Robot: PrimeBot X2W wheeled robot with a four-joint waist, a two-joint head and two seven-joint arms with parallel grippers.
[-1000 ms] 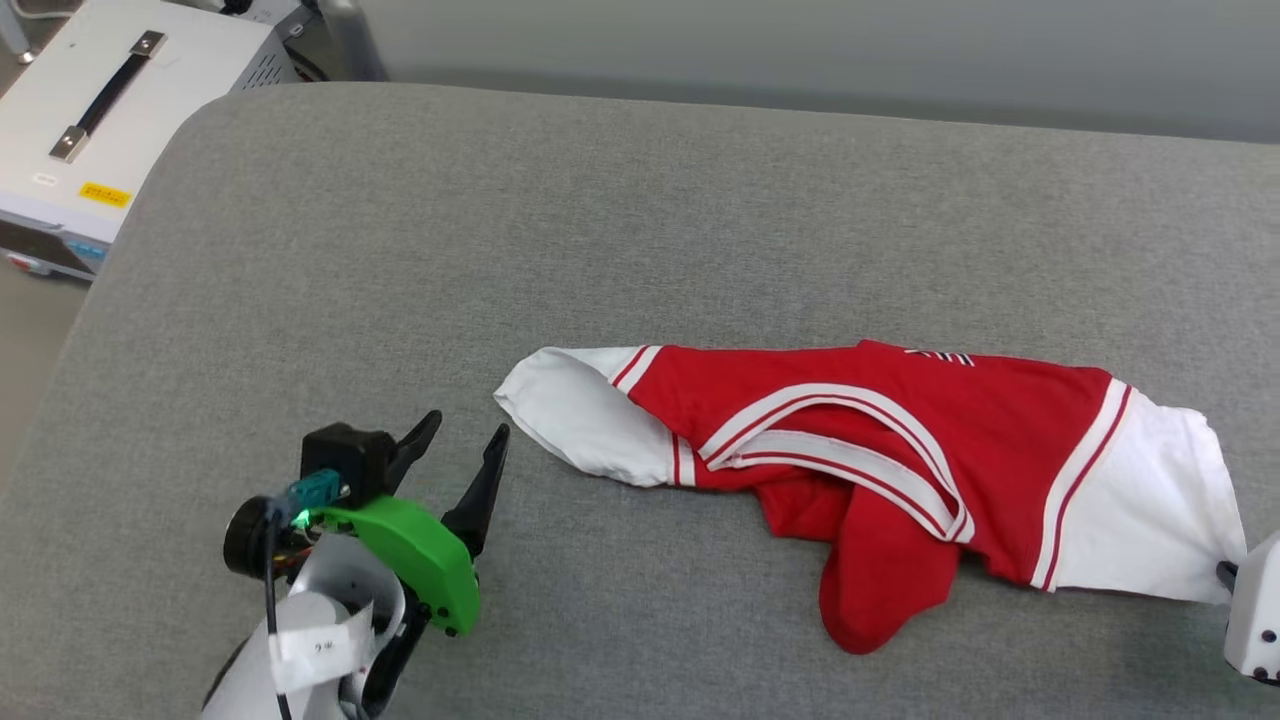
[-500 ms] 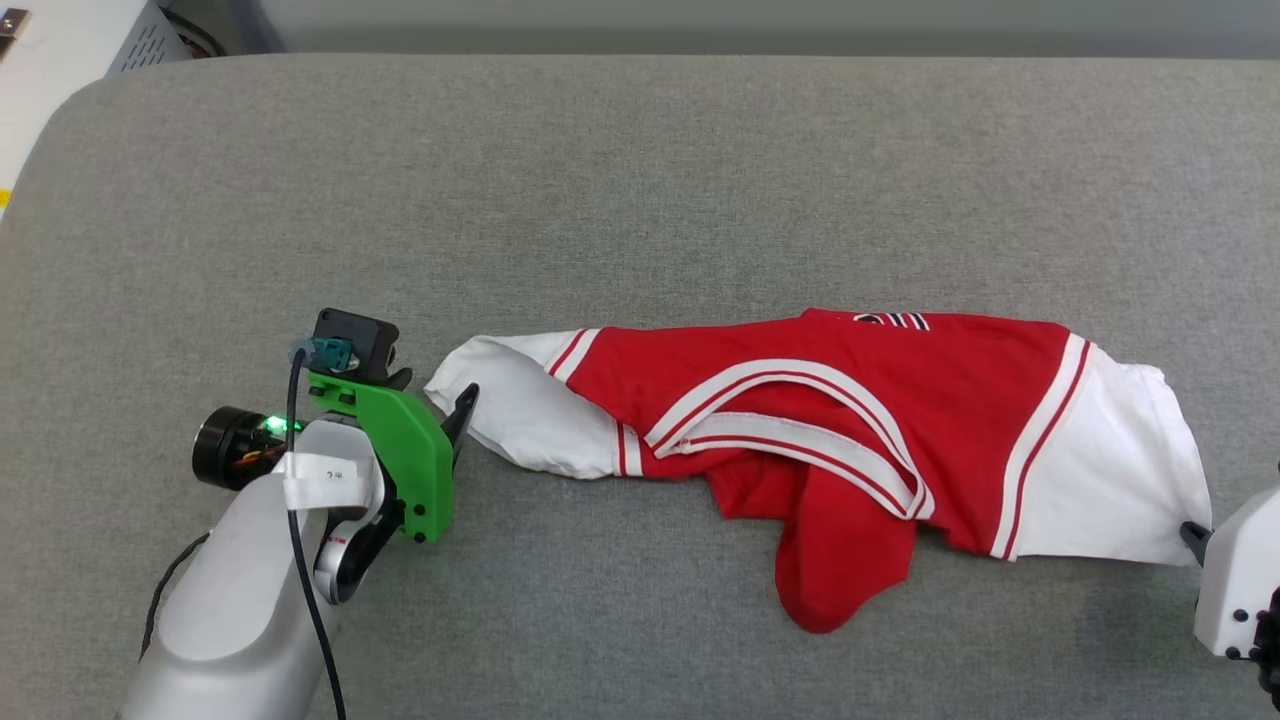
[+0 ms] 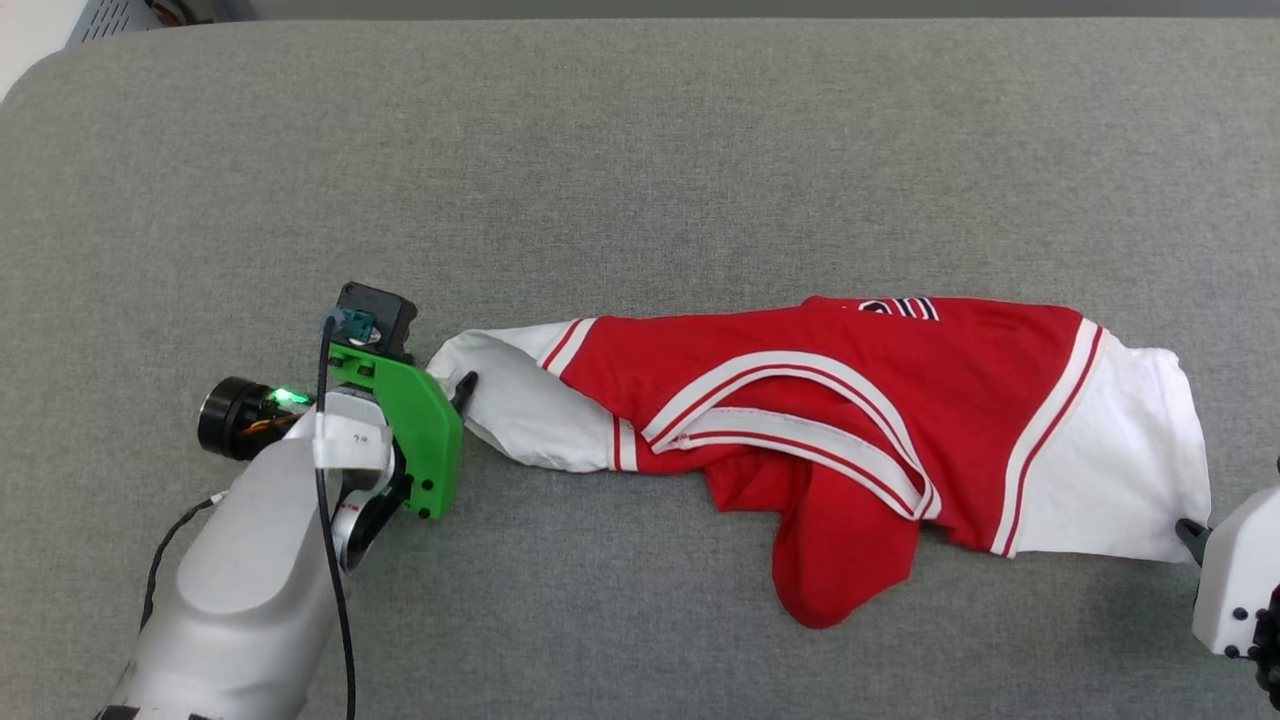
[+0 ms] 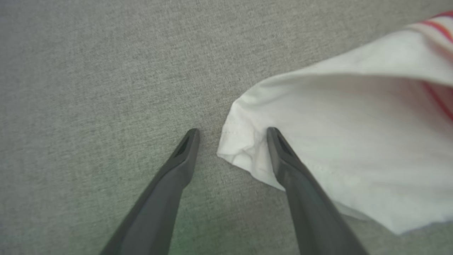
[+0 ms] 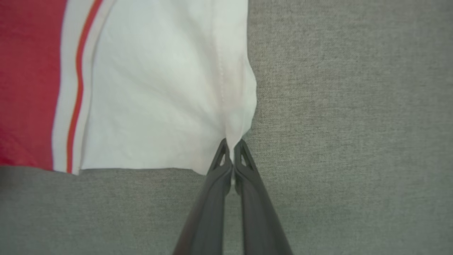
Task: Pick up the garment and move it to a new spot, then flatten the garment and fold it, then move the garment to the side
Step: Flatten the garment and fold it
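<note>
While right end effector [image 5: 232, 143] clenched on garment [image 3: 980, 380] edge, left end effector [image 4: 231, 132] released astride opposite edge

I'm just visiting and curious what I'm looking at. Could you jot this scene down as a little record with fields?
Surface: grey padded top
Garment: red T-shirt, white sleeves, lying rumpled
Left gripper: open, fingers astride the corner of one white sleeve
Right gripper: shut, pinching the edge of the other sleeve
</note>
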